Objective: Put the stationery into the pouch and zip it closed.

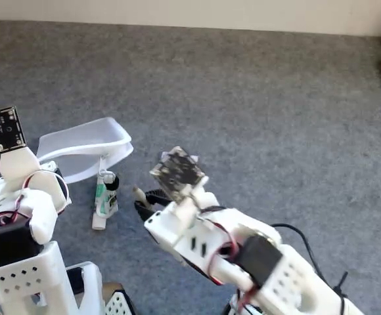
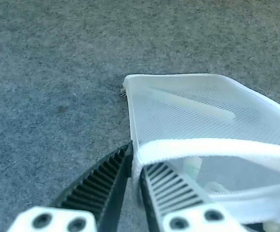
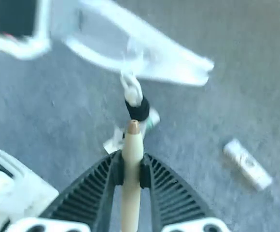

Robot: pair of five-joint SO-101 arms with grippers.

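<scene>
At left, my left gripper point(image 2: 134, 158) is pinching the mesh pouch point(image 2: 198, 111) by its rim, propping the mouth open; at right, my right gripper point(image 3: 132, 164) is clamping a cream pen point(image 3: 132, 140), pointing toward it; I am fearing the tip catching the rim and tugging the pouch loose.

Grey carpet point(image 1: 276, 98); green-white tube point(image 1: 102, 202), white stick point(image 3: 247, 164) lying on it.

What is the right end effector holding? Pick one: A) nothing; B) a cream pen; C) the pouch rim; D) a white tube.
B: the right end effector is shut on a cream pen; the left end effector grips the pouch.
</scene>
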